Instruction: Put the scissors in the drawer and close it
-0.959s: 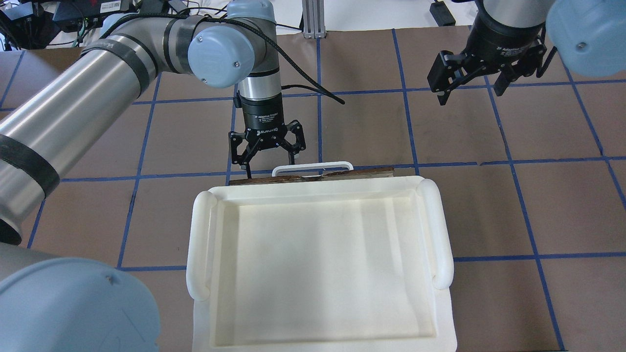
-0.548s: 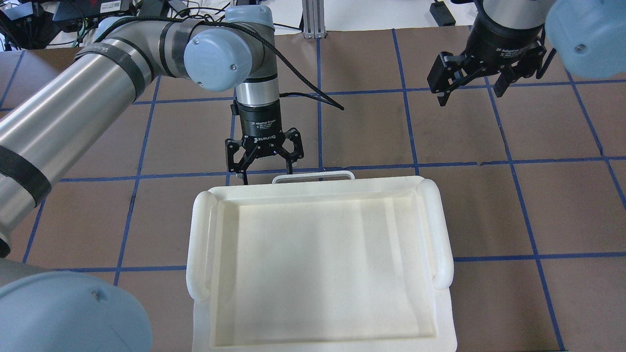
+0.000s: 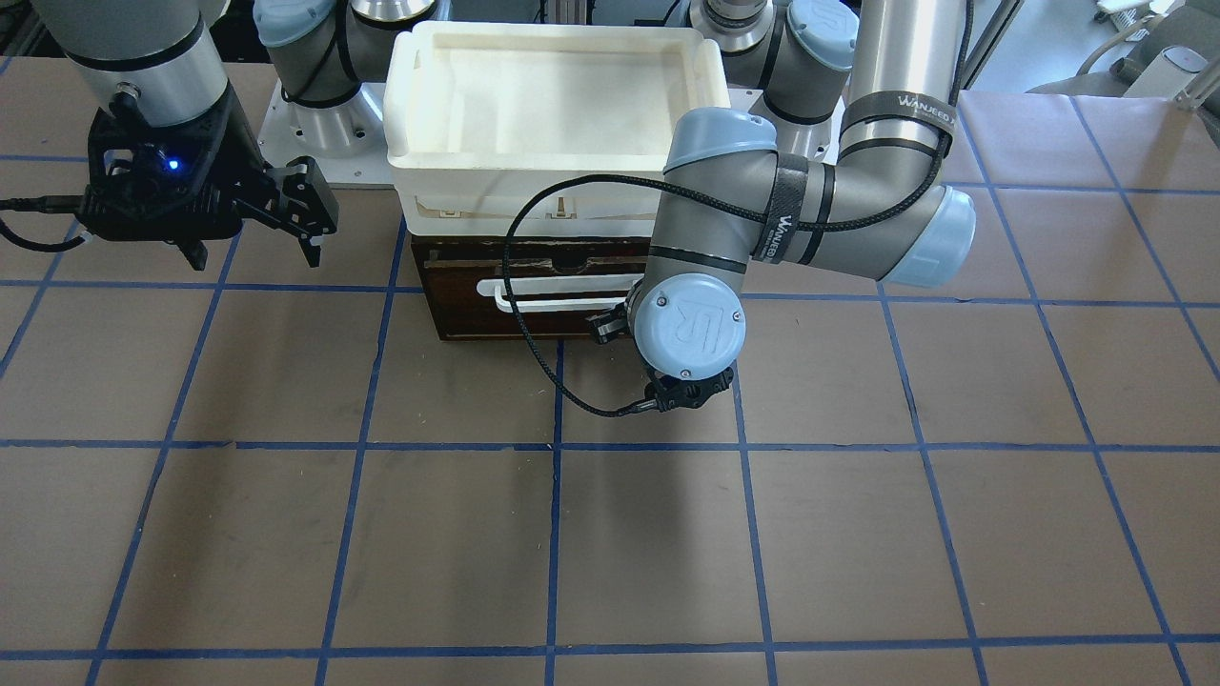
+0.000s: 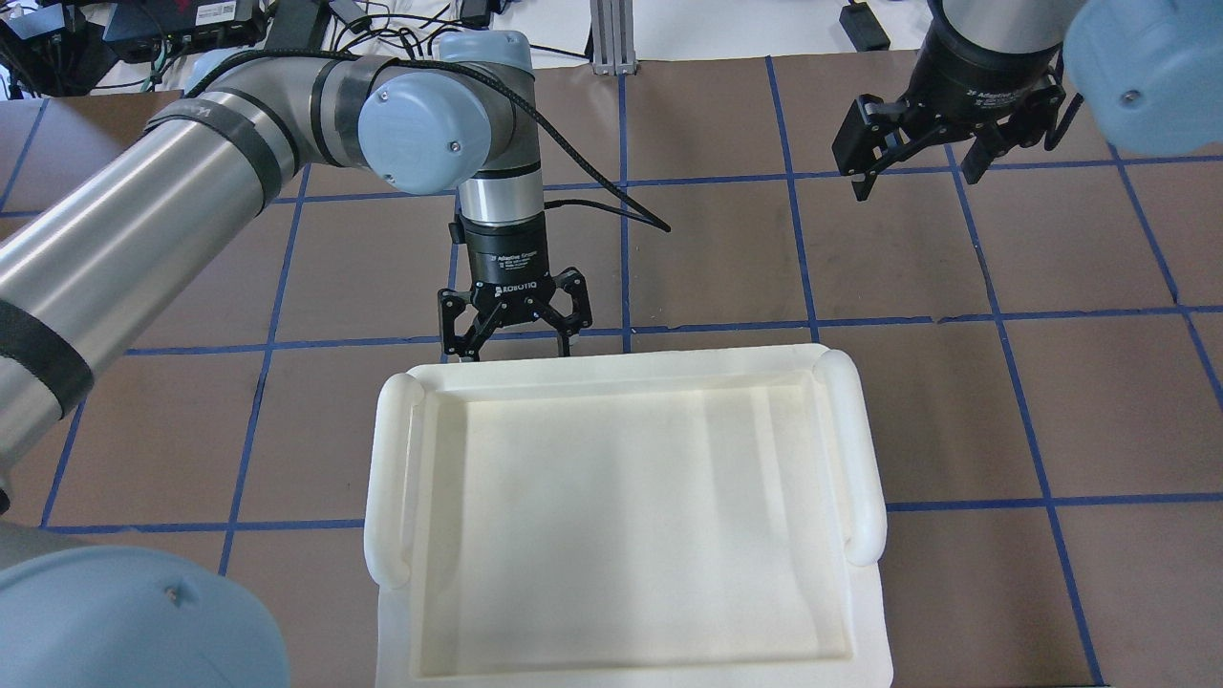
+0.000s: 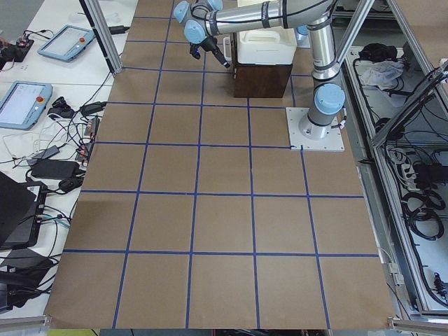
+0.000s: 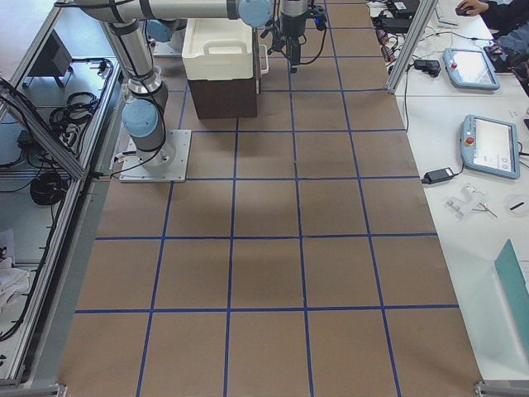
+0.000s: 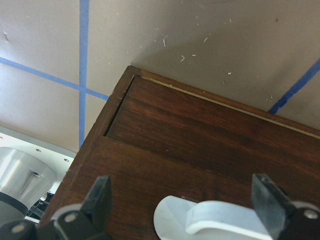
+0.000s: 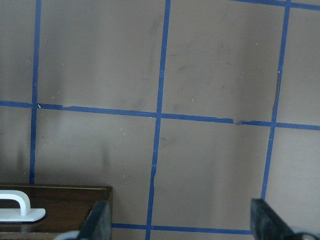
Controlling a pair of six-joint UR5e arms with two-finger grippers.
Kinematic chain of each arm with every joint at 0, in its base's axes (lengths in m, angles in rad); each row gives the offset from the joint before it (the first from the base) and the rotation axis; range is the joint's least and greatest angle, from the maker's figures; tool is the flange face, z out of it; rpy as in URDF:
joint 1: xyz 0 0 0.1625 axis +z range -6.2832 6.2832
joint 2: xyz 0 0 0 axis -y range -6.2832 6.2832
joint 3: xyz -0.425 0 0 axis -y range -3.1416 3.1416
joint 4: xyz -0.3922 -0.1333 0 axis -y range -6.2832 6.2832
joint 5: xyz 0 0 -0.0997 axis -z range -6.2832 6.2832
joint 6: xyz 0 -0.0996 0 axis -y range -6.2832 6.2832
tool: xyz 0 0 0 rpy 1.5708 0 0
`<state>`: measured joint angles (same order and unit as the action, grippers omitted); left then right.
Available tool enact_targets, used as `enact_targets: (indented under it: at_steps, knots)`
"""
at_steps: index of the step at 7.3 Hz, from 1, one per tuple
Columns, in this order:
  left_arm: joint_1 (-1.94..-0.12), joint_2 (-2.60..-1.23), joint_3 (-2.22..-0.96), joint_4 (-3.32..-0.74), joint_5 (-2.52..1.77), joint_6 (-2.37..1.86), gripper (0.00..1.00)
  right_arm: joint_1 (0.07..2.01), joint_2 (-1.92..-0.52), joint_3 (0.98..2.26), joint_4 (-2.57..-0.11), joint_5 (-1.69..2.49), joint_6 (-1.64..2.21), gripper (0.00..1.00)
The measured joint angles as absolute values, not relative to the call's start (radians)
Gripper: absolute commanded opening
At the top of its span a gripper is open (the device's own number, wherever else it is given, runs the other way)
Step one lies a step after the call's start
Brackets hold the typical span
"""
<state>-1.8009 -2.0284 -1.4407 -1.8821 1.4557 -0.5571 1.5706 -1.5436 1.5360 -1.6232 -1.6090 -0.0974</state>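
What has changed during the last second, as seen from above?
The left gripper, open, moved toward the white tub, and the drawer slid in; its handle no longer shows from above. The right gripper stayed open, off to the side.

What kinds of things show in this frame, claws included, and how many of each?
White plastic tub: 1
Dark wooden drawer: 1
White bar handle: 1
Claws: 2 (left claw, right claw, both open)
Scissors: 0 in view
Total: 5
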Motion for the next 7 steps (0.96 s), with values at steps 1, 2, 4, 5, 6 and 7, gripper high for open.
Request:
enact_targets:
  at_steps: [1, 2, 4, 5, 6, 7]
  knots:
    - [-1.801, -2.028, -1.443, -1.882, 1.455, -0.557, 1.00, 1.569, -1.548, 1.537, -1.630, -1.608, -0.100, 1.00]
    - [-1.801, -2.028, -1.444, -1.882, 1.454, -0.557, 1.00, 1.568, -1.555, 1.538, -1.631, -1.611, -0.104, 1.00]
    - [-1.801, -2.016, -1.446, -1.887, 1.438, -0.558, 1.00, 1.565, -1.573, 1.538, -1.632, -1.614, -0.105, 1.00]
    - [-1.801, -2.005, -1.453, -1.896, 1.430, -0.557, 1.00, 1.563, -1.590, 1.538, -1.632, -1.615, -0.101, 1.00]
    - [-1.802, -1.993, -1.470, -1.903, 1.427, -0.556, 1.00, 1.561, -1.600, 1.540, -1.633, -1.615, -0.099, 1.00]
    - [-1.802, -1.984, -1.488, -1.902, 1.426, -0.555, 1.00, 1.559, -1.604, 1.541, -1.629, -1.615, -0.101, 1.00]
